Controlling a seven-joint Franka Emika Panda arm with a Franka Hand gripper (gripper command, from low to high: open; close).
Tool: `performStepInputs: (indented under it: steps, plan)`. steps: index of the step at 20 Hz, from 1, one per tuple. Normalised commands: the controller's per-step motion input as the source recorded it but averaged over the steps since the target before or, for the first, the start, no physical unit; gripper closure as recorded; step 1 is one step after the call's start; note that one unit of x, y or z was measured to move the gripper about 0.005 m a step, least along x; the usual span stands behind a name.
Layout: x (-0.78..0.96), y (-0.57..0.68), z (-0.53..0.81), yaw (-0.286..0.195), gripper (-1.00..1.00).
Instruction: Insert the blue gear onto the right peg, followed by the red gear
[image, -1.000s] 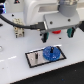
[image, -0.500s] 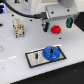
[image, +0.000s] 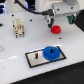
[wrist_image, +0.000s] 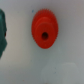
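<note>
- The blue gear (image: 52, 52) sits on the grey plate (image: 35, 62), toward the exterior view's right, over the right peg's spot; the peg itself is hidden.
- The second pin (image: 36, 56) stands bare beside it.
- The red gear (image: 56, 29) lies on the white table (image: 20, 47), apart from the plate.
- The gripper (image: 56, 23) hangs just above the red gear; its fingers are spread wide.
- A small beige block (image: 18, 27) stands well off to the exterior view's left.

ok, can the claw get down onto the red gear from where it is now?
Probably yes. The claw hangs just above the red gear, and in the wrist view the gear lies uncovered on the white table with nothing crowding it. The blue gear sits well apart.
</note>
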Motion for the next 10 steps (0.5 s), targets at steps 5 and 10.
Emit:
performStepInputs:
  steps: [5, 10]
  plan:
    - [-0.27, 0.11, -0.38, 0.0, -1.0]
    - [-0.33, -0.03, -0.37, 0.0, -1.0]
